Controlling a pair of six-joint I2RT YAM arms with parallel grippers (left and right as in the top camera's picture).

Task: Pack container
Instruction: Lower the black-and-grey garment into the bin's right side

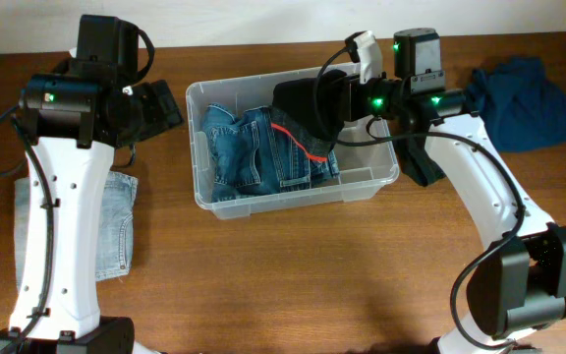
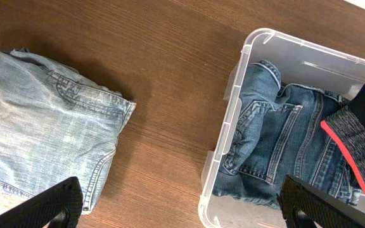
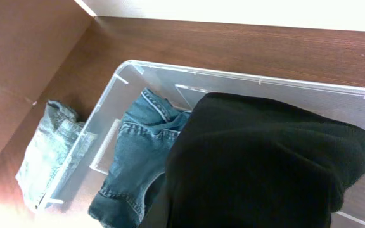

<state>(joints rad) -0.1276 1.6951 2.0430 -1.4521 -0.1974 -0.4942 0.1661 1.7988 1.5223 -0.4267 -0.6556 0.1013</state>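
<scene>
Brown wood worktop (image 1: 293, 285) is filling the overhead view, and the container (image 1: 367, 162) is sitting at its middle. Jeans (image 1: 254, 147) are lying folded in the container's left half, while the right half is showing bare plastic. The right hand (image 1: 337, 93) is hovering over the back of the container. It looks clamped on a black garment (image 1: 308, 113) with a red stripe, though cloth is hiding the fingers. The garment is hanging down onto the jeans' right edge. The left hand (image 1: 160, 106) is hanging just outside the left wall. Pale jeans (image 1: 116, 226) and a navy cloth (image 1: 524, 98) are lying outside, at far left and far right, with a dark cloth just right of the container.

From the left wrist, the left hand (image 2: 182, 209) is showing its fingers spread wide with nothing between them. It is above the worktop strip between the pale jeans (image 2: 43, 133) and the container's rim (image 2: 224, 133).

From the right wrist, the black garment (image 3: 265, 164) is blocking most of the view, dangling inside the container (image 3: 246, 79) next to the jeans (image 3: 138, 158).

This looks like the placing step. Done well, the right hand would be shifting toward the bare half and lowering until the cloth is pooling on the base. Only then should it be letting go, with every edge inside the rim. That would be leaving room for the three pieces outside.
</scene>
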